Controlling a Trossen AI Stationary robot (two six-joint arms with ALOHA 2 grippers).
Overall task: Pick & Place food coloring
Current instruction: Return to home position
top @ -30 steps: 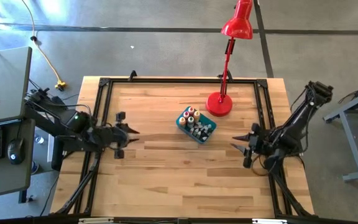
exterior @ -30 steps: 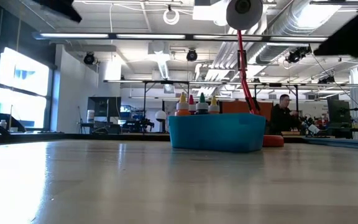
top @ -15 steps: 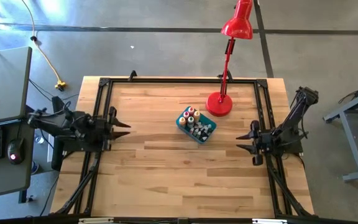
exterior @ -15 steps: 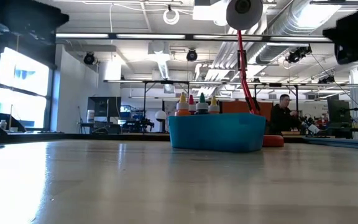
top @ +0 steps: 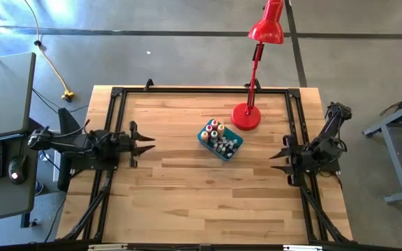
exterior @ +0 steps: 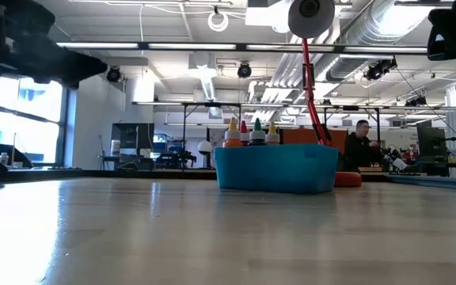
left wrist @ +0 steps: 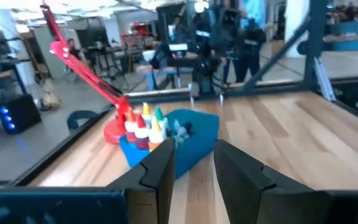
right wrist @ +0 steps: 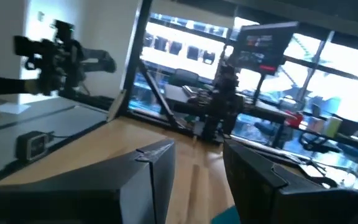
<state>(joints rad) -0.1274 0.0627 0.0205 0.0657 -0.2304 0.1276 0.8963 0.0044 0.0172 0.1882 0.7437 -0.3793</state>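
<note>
The food coloring bottles (top: 218, 138) are all standing upright, packed close together inside one teal plastic tub (top: 237, 148). The tub sits near the middle of the counter (top: 187, 188), just beside the round base of the single red desk lamp (top: 246, 116).

They are small dropper bottles with pointed caps. From above, they all crowd one end of the tub and a jumble of small grey pieces the other. They sit too tight for me to count the whole set.

From counter height, four caps stand clear of the tub's rim (exterior: 275, 150): two yellow, one red and one green. No bottle lies loose on the wood.

There are two arms, one on each side, both well apart from the tub. The left gripper (top: 149, 143) hangs at the counter's left edge, pointing in toward the middle, with its fingers (left wrist: 160, 168) spread and nothing between them. The right gripper (top: 276, 157) is over the right edge, and its fingers (right wrist: 253, 171) are likewise parted and empty.

One person (exterior: 362, 144) is in the room behind the counter.
</note>
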